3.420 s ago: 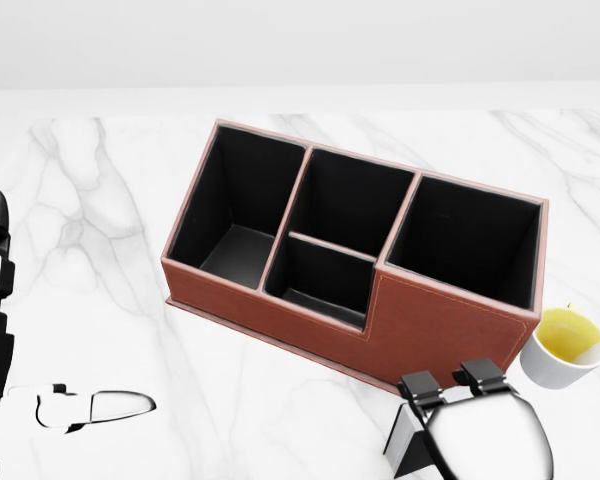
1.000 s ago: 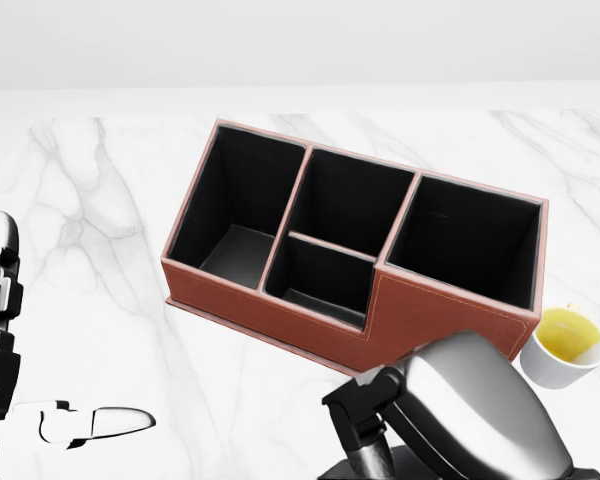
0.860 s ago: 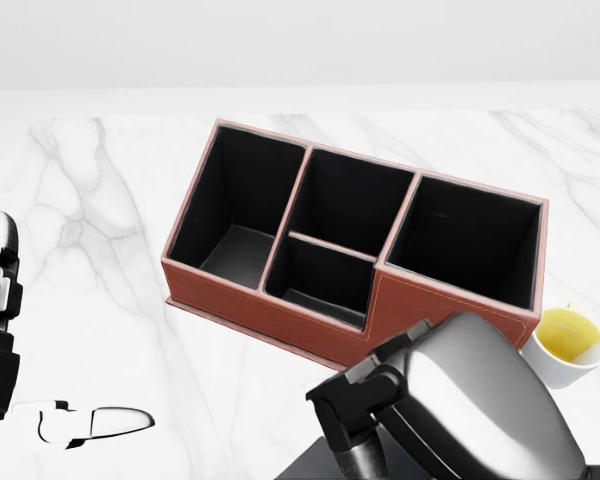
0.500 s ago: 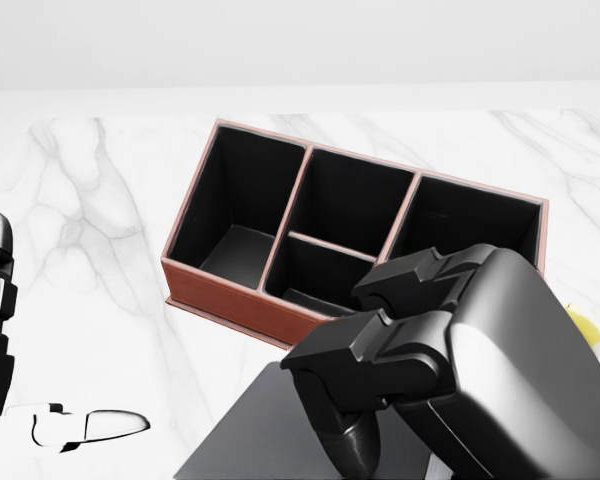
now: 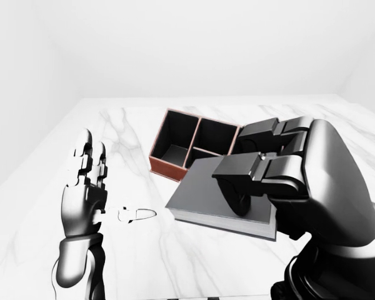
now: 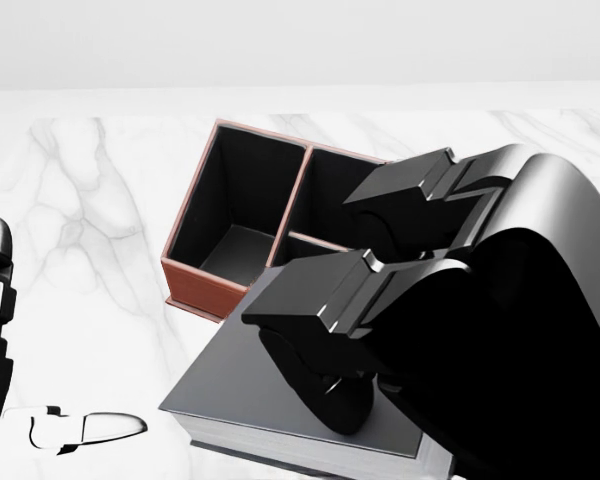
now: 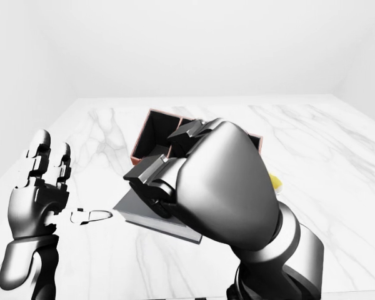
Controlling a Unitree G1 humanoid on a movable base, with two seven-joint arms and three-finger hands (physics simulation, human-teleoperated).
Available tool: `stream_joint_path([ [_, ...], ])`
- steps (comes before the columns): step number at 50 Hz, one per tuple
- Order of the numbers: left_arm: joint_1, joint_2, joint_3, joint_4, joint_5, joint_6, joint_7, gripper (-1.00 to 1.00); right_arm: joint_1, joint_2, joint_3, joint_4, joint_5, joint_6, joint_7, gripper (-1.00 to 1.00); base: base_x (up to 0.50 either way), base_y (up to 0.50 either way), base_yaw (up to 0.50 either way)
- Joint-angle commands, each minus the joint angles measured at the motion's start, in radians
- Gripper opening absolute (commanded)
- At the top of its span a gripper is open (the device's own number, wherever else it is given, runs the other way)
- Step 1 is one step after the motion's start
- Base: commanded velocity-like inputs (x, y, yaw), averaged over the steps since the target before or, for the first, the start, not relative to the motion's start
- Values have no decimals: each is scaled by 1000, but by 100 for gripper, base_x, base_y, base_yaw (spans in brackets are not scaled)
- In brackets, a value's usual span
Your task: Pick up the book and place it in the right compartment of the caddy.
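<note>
1. White marble-veined bench (image 5: 194, 275): it carries the caddy. The book is held clear above it, so a slip from this height would drop the book onto the surface.
2. Right hand (image 5: 253, 181): black and silver, three-fingered, closed on the book, with fingers over the top cover. The underside contact is hidden. Judgement: a flat pinch near one edge may let the heavy free end sag or rotate.
3. Red-brown leather caddy with black-lined compartments (image 6: 205, 215): the hand and book hide most of its right compartment in all views. Judgement: alignment cannot be checked visually, so the book could strike a divider or enter the middle compartment.
4. Dark grey hardcover book with pale page edges (image 5: 206, 194): held nearly flat, just beside the caddy's near wall. Judgement: it probably must be turned on edge to fit; turning risks a slip.
5. Left hand (image 5: 81, 200): fingers spread, holding nothing, well apart from the caddy.
</note>
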Motion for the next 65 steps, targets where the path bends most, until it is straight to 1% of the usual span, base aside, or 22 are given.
stream_joint_path([
  [1, 2, 0, 5, -3, -4, 0, -3, 100, -113, -70, -38, 36, -53, 0, 0, -100, 0, 0, 0],
  [16, -6, 3, 8, 22, -6, 0, -3, 100, -223, -114, -70, 71, -70, 0, 0, -100, 0, 0, 0],
  [18, -2, 3, 7, 15, -6, 0, -4, 100, -240, -122, -78, 84, -74, 0, -15, -100, 0, 0, 0],
  [32, 0, 0, 13, -4, -9, 0, -10, 100, -371, -238, -144, 281, -87, 0, -119, -100, 0, 0, 0],
  [40, 4, -1, 16, -2, -12, 0, -11, 100, -435, -286, -157, 387, -90, 0, -146, -100, 0, 0, 0],
  [43, 2, -1, 16, -8, -13, 0, -11, 100, -463, -299, -152, 449, -126, 0, -128, -100, 0, 0, 0],
  [45, 2, -1, 12, -11, -10, 0, -10, 100, -477, -297, -149, 492, -143, 0, -141, -100, 0, 0, 0],
  [48, 3, -2, 6, -19, -9, 0, -11, 100, -497, -289, -137, 561, -187, 0, -121, -100, 0, 0, 0],
  [49, 1, -1, 7, -19, -9, 0, -11, 100, -503, -288, -134, 584, -204, 9, -112, -100, 0, 0, 0],
  [52, 0, 0, 6, -14, -9, 0, -12, 100, -543, -282, -124, 664, -221, 12, -112, -100, 0, 0, 0],
  [54, -3, 0, 6, -6, -8, 0, -12, 100, -558, -286, -121, 698, -238, 1, -118, -100, 0, 0, 0],
  [56, -7, 1, 7, 2, -9, 0, -12, 100, -589, -283, -114, 756, -258, 2, -123, -100, 0, 0, 0],
  [57, -8, 2, 7, 4, -9, 0, -11, 100, -599, -282, -114, 770, -267, 9, -119, -100, 0, 0, 0],
  [59, -9, 3, 6, 6, -10, 0, -11, 100, -625, -288, -111, 813, -282, 4, -119, -100, 0, 0, 0],
  [61, -9, 3, 6, 9, -10, 0, -11, 100, -646, -288, -110, 847, -293, 14, -109, -100, 0, 0, 0],
  [62, -8, 4, 7, 6, -11, 0, -11, 100, -663, -293, -108, 877, -299, 6, -118, -100, 0, 0, 0],
  [63, -8, 4, 8, 3, -13, 0, -11, 100, -671, -295, -106, 895, -307, 9, -108, -100, 0, 0, 0],
  [64, -8, 4, 10, -1, -15, 0, -11, 100, -680, -288, -107, 914, -304, 24, -94, -100, 0, 0, 0],
  [65, -8, 4, 11, -2, -17, 0, -11, 100, -696, -291, -105, 943, -312, 30, -91, -100, 0, 0, 0],
])
